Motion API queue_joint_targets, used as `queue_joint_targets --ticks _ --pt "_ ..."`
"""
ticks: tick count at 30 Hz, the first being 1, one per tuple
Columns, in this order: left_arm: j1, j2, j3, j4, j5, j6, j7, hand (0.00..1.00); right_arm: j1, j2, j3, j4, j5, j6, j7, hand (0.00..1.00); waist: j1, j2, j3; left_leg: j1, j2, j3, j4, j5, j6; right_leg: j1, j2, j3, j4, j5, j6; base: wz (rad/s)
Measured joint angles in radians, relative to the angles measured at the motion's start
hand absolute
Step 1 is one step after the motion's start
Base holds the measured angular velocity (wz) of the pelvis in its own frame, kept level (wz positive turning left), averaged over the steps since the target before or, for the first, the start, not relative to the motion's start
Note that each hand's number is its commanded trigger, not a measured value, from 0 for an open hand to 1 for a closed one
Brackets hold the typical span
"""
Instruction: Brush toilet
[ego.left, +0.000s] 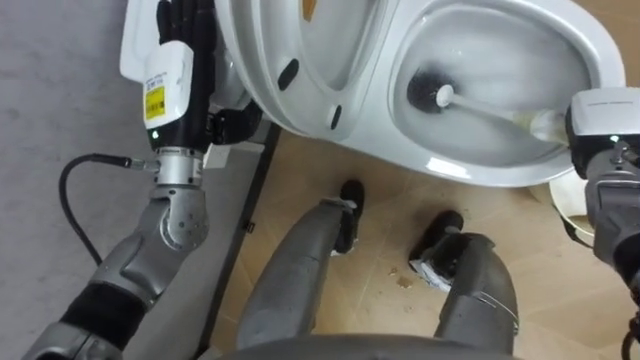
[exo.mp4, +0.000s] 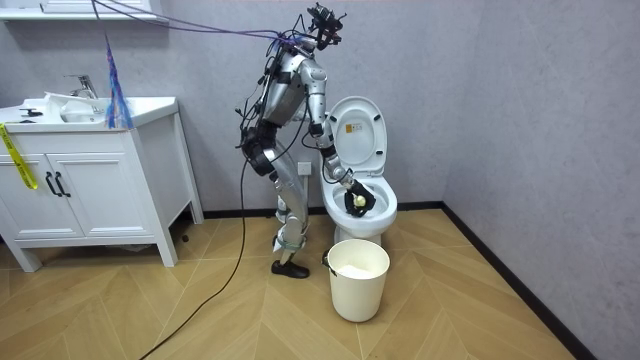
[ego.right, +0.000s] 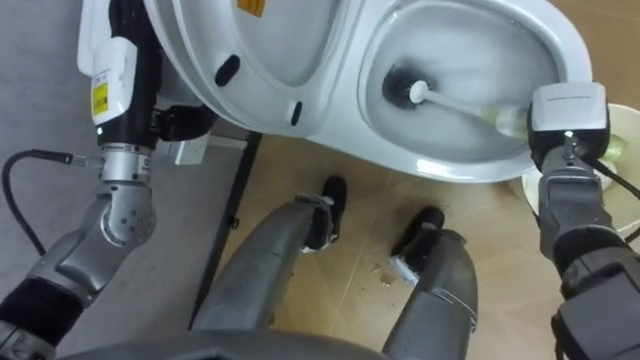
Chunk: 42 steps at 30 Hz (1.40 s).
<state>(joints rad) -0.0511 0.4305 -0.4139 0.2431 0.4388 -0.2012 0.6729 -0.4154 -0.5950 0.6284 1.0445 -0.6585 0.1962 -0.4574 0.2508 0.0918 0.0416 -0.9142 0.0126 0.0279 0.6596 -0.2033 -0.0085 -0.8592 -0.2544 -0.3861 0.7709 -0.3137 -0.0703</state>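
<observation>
The white toilet bowl (ego.left: 575, 45) lies open below me, its lid (ego.left: 265, 70) raised. A toilet brush has its black bristle head (ego.left: 425, 90) deep in the bowl, and its white handle (ego.left: 490, 108) slants right toward the rim. My right hand (ego.left: 605, 120) is shut on the handle's end at the bowl's right edge. In the room view that hand (exo.mp4: 355, 197) reaches into the bowl. My left hand (ego.left: 185, 45) is up beside the raised lid, fingers straight against its outer side, their tips cut off by the frame.
A cream waste bucket (exo.mp4: 357, 278) stands on the wood floor just in front of the toilet, its rim (ego.left: 562, 195) near my right arm. A white vanity cabinet (exo.mp4: 90, 180) with a sink stands at the room view's left. I stand bent over the toilet, close to the grey wall.
</observation>
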Motion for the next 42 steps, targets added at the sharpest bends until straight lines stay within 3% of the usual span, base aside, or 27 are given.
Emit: queue_joint_targets --ticks 3,5,7,10,11,13,16,18,20,23,26,30,33,35,38,39,42 --pt "0.005 0.04 0.005 -0.05 -0.022 0.005 0.003 0.0 -0.026 -0.003 -0.033 0.009 0.328 -0.053 -0.016 1.0 -0.014 -0.032 0.0114 -0.019 -0.005 0.015 0.008 0.005 0.002 -0.033 -0.014 0.012 0.029 -0.008 -0.003 0.07" --pt "-0.009 0.04 0.024 -0.059 -0.013 0.005 0.019 0.0 -0.037 -0.005 -0.071 0.011 0.539 -0.083 -0.018 1.0 -0.042 -0.032 0.0109 -0.044 -0.009 0.029 0.021 0.014 0.013 -0.053 -0.033 0.003 0.052 -0.013 -0.001 0.28" --pt "-0.02 0.038 0.036 -0.065 -0.008 0.006 0.021 0.0 -0.04 -0.004 -0.099 0.026 0.593 -0.103 -0.014 1.0 -0.056 -0.036 0.0133 -0.059 -0.012 0.034 0.036 0.02 0.02 -0.063 -0.044 0.002 0.067 -0.017 0.004 0.24" --pt "-0.026 0.023 0.039 -0.063 0.054 0.054 0.018 0.0 -0.056 0.009 -0.111 0.081 0.568 -0.112 -0.002 1.0 -0.054 -0.036 0.0134 -0.066 -0.015 0.034 0.05 0.023 0.026 -0.064 -0.049 0.002 0.071 -0.014 0.009 0.06" --pt "-0.025 0.012 0.038 -0.062 0.073 0.066 0.018 0.0 -0.052 0.01 -0.122 0.081 0.526 -0.107 0.007 1.0 -0.057 -0.036 0.0135 -0.065 -0.026 0.035 0.049 0.026 0.03 -0.065 -0.061 0.001 0.079 -0.016 0.013 0.12" --pt "-0.024 0.003 0.039 -0.061 0.095 0.077 0.019 0.0 -0.052 0.013 -0.145 0.077 0.421 -0.096 0.028 1.0 -0.053 -0.034 0.0123 -0.065 -0.025 0.046 0.041 0.024 0.036 -0.067 -0.062 0.002 0.078 -0.014 0.017 -0.01" --pt "-0.02 -0.017 0.039 -0.046 0.114 0.094 0.021 0.0 -0.052 0.045 -0.152 0.04 0.192 -0.043 0.055 1.0 -0.032 -0.026 0.0082 -0.052 -0.015 0.053 0.026 0.025 0.037 -0.057 -0.048 0.001 0.051 0.008 0.01 -0.23" --pt "-0.017 -0.024 0.032 -0.041 0.117 0.11 0.021 0.0 -0.045 0.067 -0.13 0.005 0.056 -0.001 0.081 1.0 -0.012 -0.013 0.001 -0.05 0.005 0.053 0.025 0.024 0.035 -0.047 -0.018 -0.001 0.021 0.026 0.006 -0.28" --pt "-0.013 -0.023 0.014 -0.028 0.116 0.124 0.02 0.0 0.003 0.074 -0.119 -0.092 -0.072 0.065 0.119 1.0 0.001 -0.001 -0.0034 -0.035 0.017 0.052 0.021 0.02 0.029 -0.028 0.0 -0.001 0.0 0.032 0.004 -0.15" --pt "0.014 -0.019 0.009 -0.005 0.1 0.129 0.025 0.0 0.073 0.082 -0.118 -0.219 -0.154 0.126 0.16 1.0 -0.003 0.021 -0.0096 -0.006 0.035 0.05 0.005 0.014 0.019 0.01 0.028 -0.01 -0.036 0.036 0.002 -0.11" --pt "0.026 -0.017 0.013 0.018 0.076 0.128 0.034 0.0 0.118 0.094 -0.119 -0.262 -0.176 0.148 0.177 1.0 -0.008 0.032 -0.0145 0.017 0.048 0.051 -0.013 0.012 0.012 0.036 0.045 -0.013 -0.062 0.036 0.0 -0.05" --pt "0.03 -0.008 0.008 0.025 0.041 0.117 0.043 0.0 0.112 0.082 -0.114 -0.239 -0.176 0.143 0.182 1.0 -0.007 0.031 -0.0133 0.021 0.051 0.052 -0.017 0.011 0.005 0.038 0.044 -0.01 -0.061 0.03 -0.005 -0.01" --pt "0.026 -0.008 0.004 0.021 0.033 0.114 0.042 0.0 0.047 0.029 -0.034 -0.151 -0.164 0.111 0.186 1.0 0.007 0.021 -0.005 0.015 0.051 0.051 -0.001 0.012 0.004 0.032 0.04 -0.011 -0.055 0.025 -0.008 0.0" --pt "0.026 -0.006 -0.003 0.007 0.033 0.121 0.043 0.0 0.019 0.008 0.012 -0.098 -0.11 0.069 0.17 1.0 -0.004 0.017 -0.0022 0.01 0.042 0.052 0.007 0.012 0.005 0.03 0.024 -0.015 -0.037 0.014 -0.004 0.13" --pt "0.026 0.009 0.0 -0.031 0.034 0.121 0.043 0.0 0.01 0.004 -0.004 -0.073 -0.088 0.036 0.14 1.0 -0.01 0.006 0.0034 -0.005 0.029 0.053 0.017 0.012 0.006 0.01 0.003 -0.016 -0.009 0.003 -0.003 0.15" --pt "0.025 0.018 0.0 -0.05 0.037 0.121 0.043 0.0 0.007 -0.001 -0.01 -0.066 -0.094 0.023 0.129 1.0 -0.024 -0.002 0.0088 -0.013 0.017 0.054 0.018 0.016 0.012 -0.003 -0.012 -0.017 0.007 -0.004 0.003 0.26" --pt "0.016 0.027 -0.003 -0.068 0.067 0.12 0.043 0.0 -0.002 -0.011 -0.023 -0.041 -0.098 -0.006 0.102 1.0 -0.027 -0.013 0.0121 -0.033 0.003 0.064 0.021 0.016 0.03 -0.033 -0.035 -0.007 0.034 -0.008 0.017 0.09"
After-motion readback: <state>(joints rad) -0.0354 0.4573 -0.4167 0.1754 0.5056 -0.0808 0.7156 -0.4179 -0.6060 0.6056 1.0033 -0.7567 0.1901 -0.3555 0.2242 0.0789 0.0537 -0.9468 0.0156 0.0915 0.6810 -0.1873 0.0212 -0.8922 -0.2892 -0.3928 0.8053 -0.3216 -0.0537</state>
